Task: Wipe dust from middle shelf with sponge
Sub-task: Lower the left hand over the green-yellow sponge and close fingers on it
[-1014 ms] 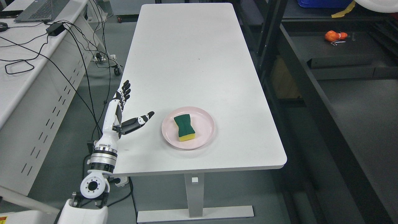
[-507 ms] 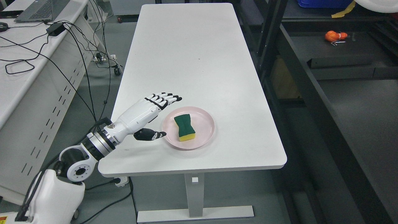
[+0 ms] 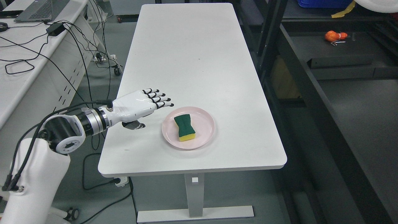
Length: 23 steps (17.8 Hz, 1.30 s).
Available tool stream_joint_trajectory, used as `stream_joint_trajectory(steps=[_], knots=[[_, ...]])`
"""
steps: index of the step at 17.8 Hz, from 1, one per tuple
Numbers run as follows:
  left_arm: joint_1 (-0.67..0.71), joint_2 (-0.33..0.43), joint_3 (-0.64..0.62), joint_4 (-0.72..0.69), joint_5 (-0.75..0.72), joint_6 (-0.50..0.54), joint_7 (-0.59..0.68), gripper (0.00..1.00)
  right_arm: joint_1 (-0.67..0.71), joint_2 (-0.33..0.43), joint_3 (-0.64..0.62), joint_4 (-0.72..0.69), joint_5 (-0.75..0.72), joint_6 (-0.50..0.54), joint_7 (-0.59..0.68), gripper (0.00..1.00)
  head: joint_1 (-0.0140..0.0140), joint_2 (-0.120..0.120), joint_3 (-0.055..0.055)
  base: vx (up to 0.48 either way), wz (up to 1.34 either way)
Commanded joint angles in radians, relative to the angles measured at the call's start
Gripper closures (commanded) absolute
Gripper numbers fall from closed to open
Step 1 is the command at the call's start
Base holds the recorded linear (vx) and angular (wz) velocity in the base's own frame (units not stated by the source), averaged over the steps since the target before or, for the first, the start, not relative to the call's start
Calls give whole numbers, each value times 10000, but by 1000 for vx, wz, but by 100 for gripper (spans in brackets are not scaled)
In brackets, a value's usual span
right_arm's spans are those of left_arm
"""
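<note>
Currently: sponge [image 3: 184, 127], green side up, lies in pink plate [image 3: 208, 119] on white surface [image 3: 192, 62], just right of left robot hand [image 3: 141, 105] w/ fingers [image 3: 160, 99] extended, holding nothing; sponge's long axis runs near-to-far, slightly slanted; right arm not seen.

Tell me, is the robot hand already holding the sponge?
No. The left robot hand hovers open above the table, left of the pink plate, and the sponge lies untouched on that plate.
</note>
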Motion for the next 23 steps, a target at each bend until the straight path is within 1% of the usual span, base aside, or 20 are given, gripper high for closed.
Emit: stream_joint_trajectory(steps=[1,3,5,8,13,17,23], knots=[[-1496,204,-785,1937,-1095,6,-51,16,0,-175,15,-174,0,3,-6,0,0,0,0,0,0],[-1650,-224,-1077,2062,-1186,67,55,18,15,-175,0,-174,0,3,-6,0,0,0,0,0,0],[-1651,-853,-1155,2078,-1630,83,239,18,0,-175,0,-174,0,3,-6,0,0,0,0,0,0],[-1605,-1513,-1186,2261,-2183,83,316,18,0,-175,0,-174,0,3,-6,0,0,0,0,0,0],[-1315,-2327,-1446,2583,-2629,190,716,20,0,-175,0,-174,0,3,-6,0,0,0,0,0,0],[-855,-2604,-1447,2584,-2982,206,716,20,0,-175,0,-174,0,3,-6,0,0,0,0,0,0],[-547,-2543,-1293,2553,-2967,267,716,21,0,-175,0,-174,0,3,-6,0,0,0,0,0,0]])
